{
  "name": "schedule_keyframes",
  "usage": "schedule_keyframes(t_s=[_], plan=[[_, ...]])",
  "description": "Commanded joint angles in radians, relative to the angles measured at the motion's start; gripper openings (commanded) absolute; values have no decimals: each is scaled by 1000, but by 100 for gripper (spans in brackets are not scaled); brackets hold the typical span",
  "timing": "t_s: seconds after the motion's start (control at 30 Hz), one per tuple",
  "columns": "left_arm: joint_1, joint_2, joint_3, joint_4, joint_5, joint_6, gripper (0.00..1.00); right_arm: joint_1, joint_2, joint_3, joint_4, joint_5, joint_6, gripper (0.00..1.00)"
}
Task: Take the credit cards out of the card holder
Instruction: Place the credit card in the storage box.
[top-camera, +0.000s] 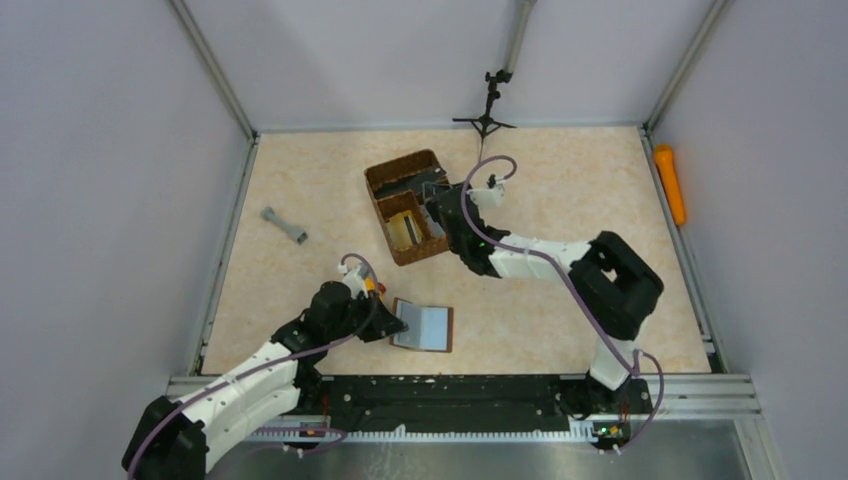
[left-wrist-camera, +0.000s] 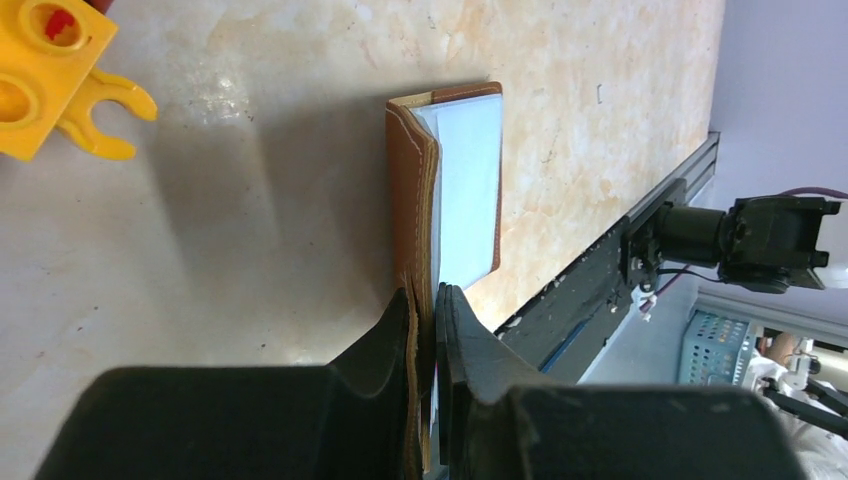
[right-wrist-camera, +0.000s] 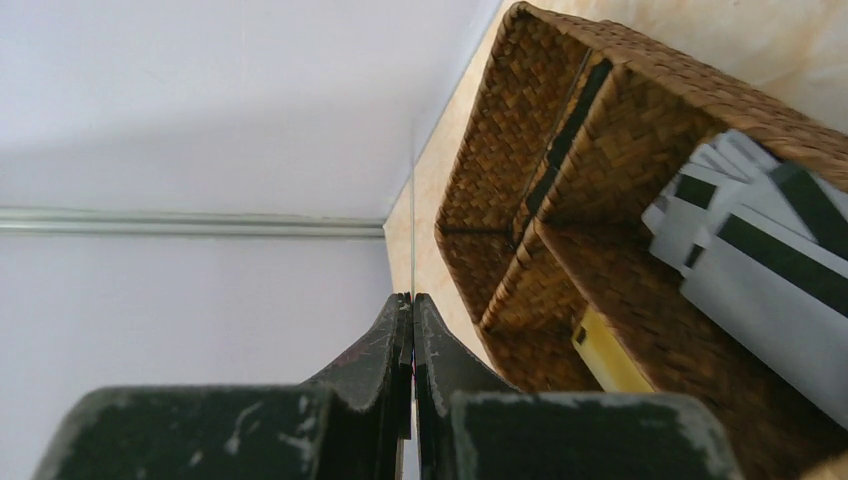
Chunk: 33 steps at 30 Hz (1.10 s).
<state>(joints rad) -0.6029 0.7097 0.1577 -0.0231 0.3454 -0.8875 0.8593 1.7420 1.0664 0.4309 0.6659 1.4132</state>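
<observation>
The task is looking well under way: several cards (right-wrist-camera: 760, 270) are lying overlapped in one compartment of the single basket (right-wrist-camera: 500, 130), at the right of the right wrist view. There are at least three, though the exact count is unclear. The right gripper (right-wrist-camera: 412, 300) is hovering over the basket, fingers pressed together on what looks like one more card (right-wrist-camera: 412, 200) seen edge-on, so dropping it is remaining. The one wallet (top-camera: 425, 327) is lying open at lower centre of the top view, and the left gripper (left-wrist-camera: 428, 298) is pinching its brown flap. Whether its pale inside is hiding further cards, I cannot tell. One grey tool (top-camera: 285, 227) is sitting at the left.
</observation>
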Motion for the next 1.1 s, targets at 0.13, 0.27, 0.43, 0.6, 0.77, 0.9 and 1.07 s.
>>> schedule_keyframes(t_s=[0.13,0.27,0.43,0.6,0.77,0.9,1.07], plan=[[5,23,30,4,-2,50,0,-28,249,204,298,-28,-29,0],[6,36,32,14,8,52,0,-34,332,266,360,-18,-35,0],[8,52,33,15,13,52,0,-42,419,333,359,-25,4,0],[11,70,32,40,18,51,0,-45,477,333,460,-12,12,0],[10,73,27,51,23,44,0,-45,514,330,458,10,75,0],[11,64,24,49,23,45,0,-46,541,342,461,3,88,0],[11,48,20,41,25,38,0,-45,553,356,450,-6,105,5]])
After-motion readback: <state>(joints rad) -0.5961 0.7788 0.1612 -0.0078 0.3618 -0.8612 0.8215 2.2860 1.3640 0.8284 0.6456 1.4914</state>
